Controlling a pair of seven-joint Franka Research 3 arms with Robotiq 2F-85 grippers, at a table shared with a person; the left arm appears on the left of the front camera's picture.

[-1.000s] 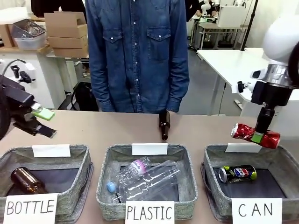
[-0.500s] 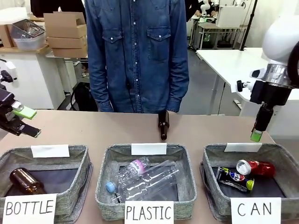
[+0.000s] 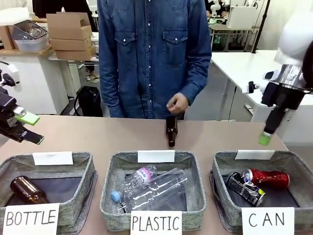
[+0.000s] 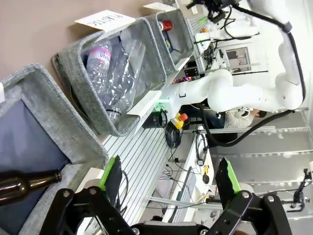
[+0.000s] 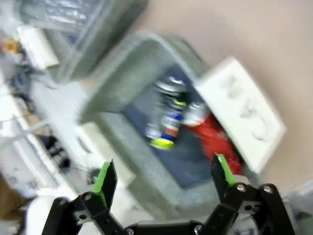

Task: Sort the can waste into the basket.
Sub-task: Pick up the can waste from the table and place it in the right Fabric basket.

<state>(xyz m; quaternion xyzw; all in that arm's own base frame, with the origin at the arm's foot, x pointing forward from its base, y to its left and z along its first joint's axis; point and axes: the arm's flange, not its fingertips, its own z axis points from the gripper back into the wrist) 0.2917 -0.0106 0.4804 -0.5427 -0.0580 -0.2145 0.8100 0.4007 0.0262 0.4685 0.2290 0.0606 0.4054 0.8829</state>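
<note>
The shiny red can and the dark can lie side by side on the dark floor of the grey basket signed "CAN" at the right. My right gripper hangs above the basket's far rim, open and holding nothing. The blurred right wrist view looks down past that open gripper at the red can and the dark can in the basket. My left gripper hovers open at the far left, over the table behind the "BOTTLE" basket; the left wrist view shows its jaws wide apart and empty.
A brown glass bottle lies at the table's far edge with the person's hand just above it. The "PLASTIC" basket holds clear bottles. The "BOTTLE" basket holds a brown bottle.
The red can left my right gripper and dropped into the "CAN" basket beside the dark can. The gripper stayed above, open. The person's hand rose over the table bottle. My left gripper drew back leftward.
</note>
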